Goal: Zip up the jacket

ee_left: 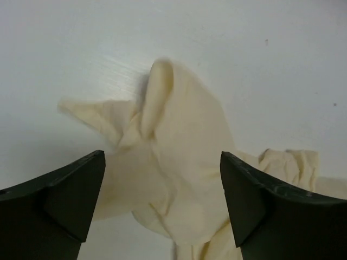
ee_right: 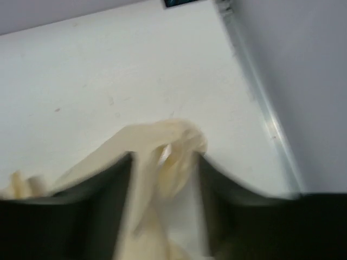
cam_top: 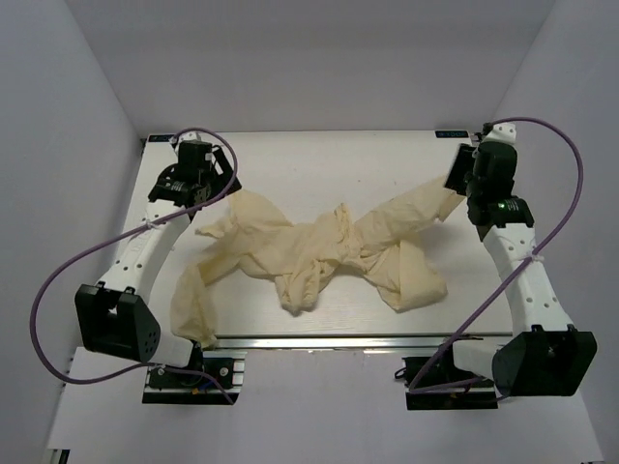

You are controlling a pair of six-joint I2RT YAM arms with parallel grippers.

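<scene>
Jacket [cam_top: 319, 256] crumpled centrally, sleeve [cam_top: 191, 304] reaching table [cam_top: 319, 155] near edge, left claw [ee_left: 162, 162] released, right claw [ee_right: 164, 162] straddling fabric, grip unclear.

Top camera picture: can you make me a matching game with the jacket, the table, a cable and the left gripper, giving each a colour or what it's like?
Things:
1. jacket
2. table
3. left arm's cable
4. left gripper

Matches:
A. purple
B. jaws open
C. cream and crumpled
D. white

Pairs: 1-C, 2-D, 3-A, 4-B
</scene>
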